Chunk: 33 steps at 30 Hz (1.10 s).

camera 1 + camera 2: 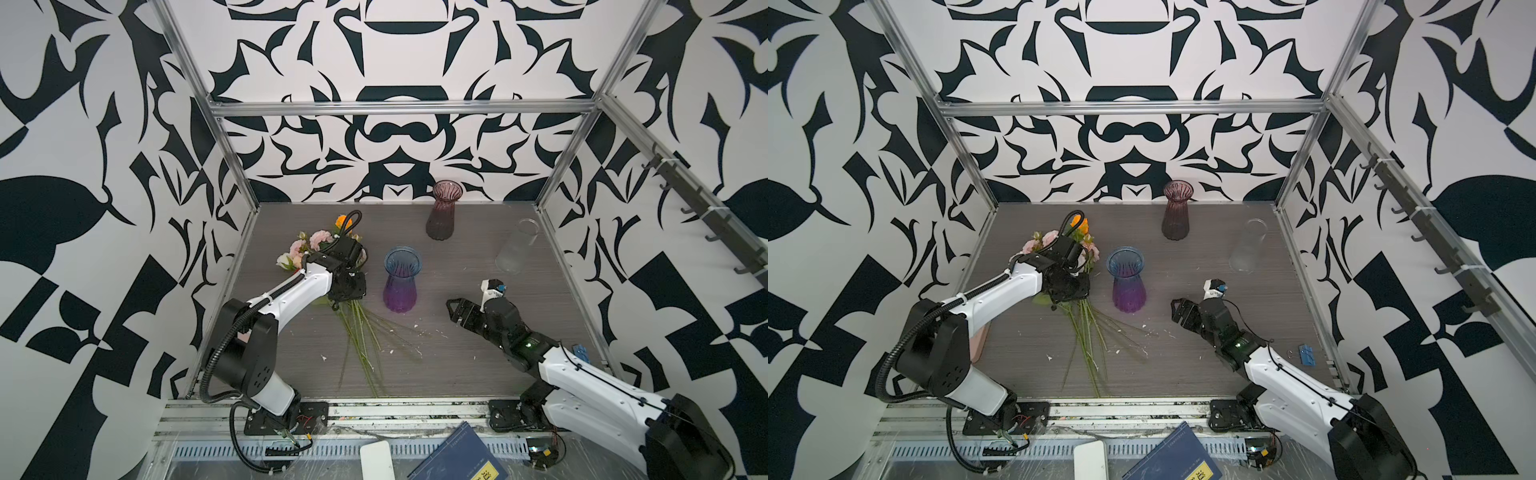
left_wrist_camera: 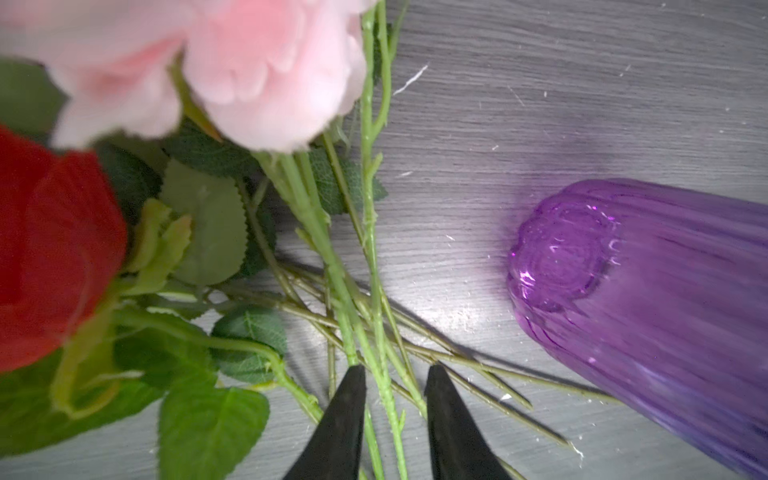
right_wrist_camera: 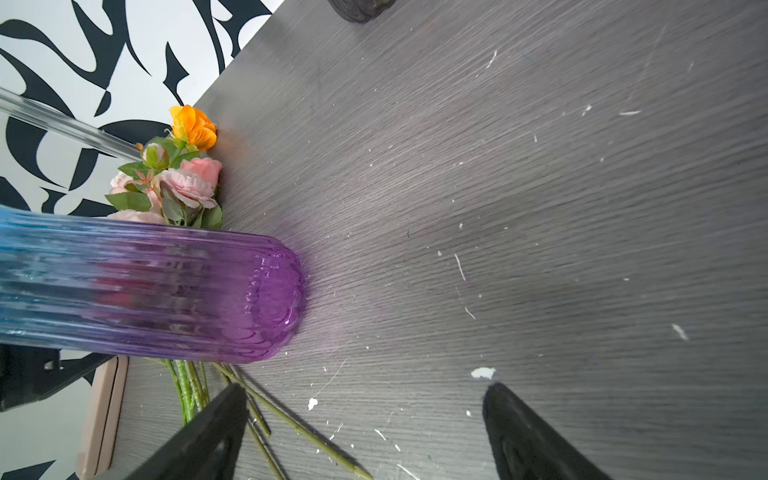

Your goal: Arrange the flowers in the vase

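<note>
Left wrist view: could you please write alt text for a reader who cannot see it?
The left end effector, its black jaws slightly apart, straddles a few green stems lying on a grey wood-grain table. A blurred pink bloom and a red rose crowd close to the camera; a purple ribbed vase stands beside the stems.

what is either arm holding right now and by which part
Nothing is clamped. The left gripper has its fingers either side of the flower stems, gaps showing; the right gripper is open and empty.
</note>
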{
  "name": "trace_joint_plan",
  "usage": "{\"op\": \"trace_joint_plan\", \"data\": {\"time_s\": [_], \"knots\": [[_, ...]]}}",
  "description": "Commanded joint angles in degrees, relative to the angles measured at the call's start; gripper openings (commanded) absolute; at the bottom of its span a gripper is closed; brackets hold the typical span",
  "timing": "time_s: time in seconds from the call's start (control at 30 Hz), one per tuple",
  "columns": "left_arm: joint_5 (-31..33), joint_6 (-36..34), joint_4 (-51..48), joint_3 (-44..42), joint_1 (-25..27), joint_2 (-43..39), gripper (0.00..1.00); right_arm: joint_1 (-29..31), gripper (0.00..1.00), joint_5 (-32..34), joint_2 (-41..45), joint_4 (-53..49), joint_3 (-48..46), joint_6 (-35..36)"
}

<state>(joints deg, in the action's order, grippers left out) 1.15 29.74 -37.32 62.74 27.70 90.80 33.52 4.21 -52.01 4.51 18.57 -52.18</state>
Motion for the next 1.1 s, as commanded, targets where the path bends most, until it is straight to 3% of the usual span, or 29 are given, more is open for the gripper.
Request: {"op": "trace_joint_plan", "data": {"time_s": [0.0,0.27,0.5,0.6,0.67,0.7,1.07], "knots": [[1.2,-0.5,-1.3,1.1,-0.3,2.1,0.29,0.0,0.92,1.3,1.7,1.2,-0.4,0.0],[1.4,-1.6,-1.4,5.0,-0.4,7.2,0.22,-0.1,0.92,2.0,4.3,1.1,-1.8,-0.6],[0.5,-1.7,-0.8,4.6,-1.6,6.8,0.12,-0.2,0.92,2.0,3.7,1.4,-1.8,-0.8],[0.3,-1.8,-0.9,4.1,-2.2,5.9,0.13,-0.2,0.92,1.9,3.3,1.4,-1.7,-0.8],[0.8,-2.0,-1.1,3.6,-2.4,5.2,0.27,-0.2,0.92,1.8,3.2,1.4,-1.6,-0.8],[1.2,-2.1,-1.2,3.5,-2.4,5.1,0.29,-0.2,0.92,1.8,3.2,1.5,-1.6,-0.8],[1.9,-1.4,0.0,3.9,-2.4,7.2,0.28,-0.3,0.92,1.0,1.8,1.7,-1.0,-0.6]]}}
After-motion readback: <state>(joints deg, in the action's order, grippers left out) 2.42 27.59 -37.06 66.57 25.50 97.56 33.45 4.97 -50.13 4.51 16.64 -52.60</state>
